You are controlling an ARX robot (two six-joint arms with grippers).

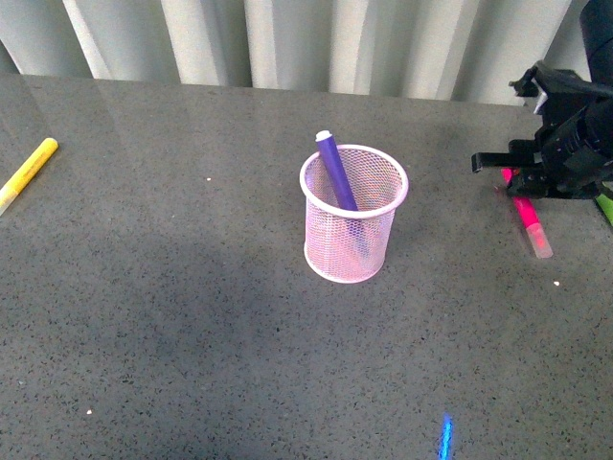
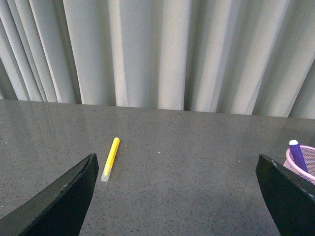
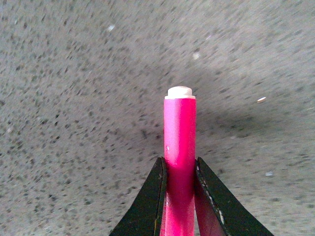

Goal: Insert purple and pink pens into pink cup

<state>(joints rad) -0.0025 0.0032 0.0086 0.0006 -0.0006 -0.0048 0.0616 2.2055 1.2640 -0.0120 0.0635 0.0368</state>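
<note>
The pink cup (image 1: 353, 213) stands mid-table with the purple pen (image 1: 336, 171) leaning inside it; both also show at the edge of the left wrist view, the cup (image 2: 304, 161) and the pen (image 2: 297, 154). The pink pen (image 1: 529, 215) lies at the far right, its clear cap toward me. My right gripper (image 1: 522, 182) is shut on its barrel; in the right wrist view (image 3: 179, 169) the two fingers squeeze the pink pen (image 3: 179, 137), its white end pointing away. My left gripper (image 2: 179, 196) is open and empty, out of the front view.
A yellow marker (image 1: 26, 172) lies at the far left, also in the left wrist view (image 2: 110, 159). A green marker (image 1: 604, 208) peeks out beside my right gripper. Grey curtains (image 1: 316, 43) hang behind the table's back edge.
</note>
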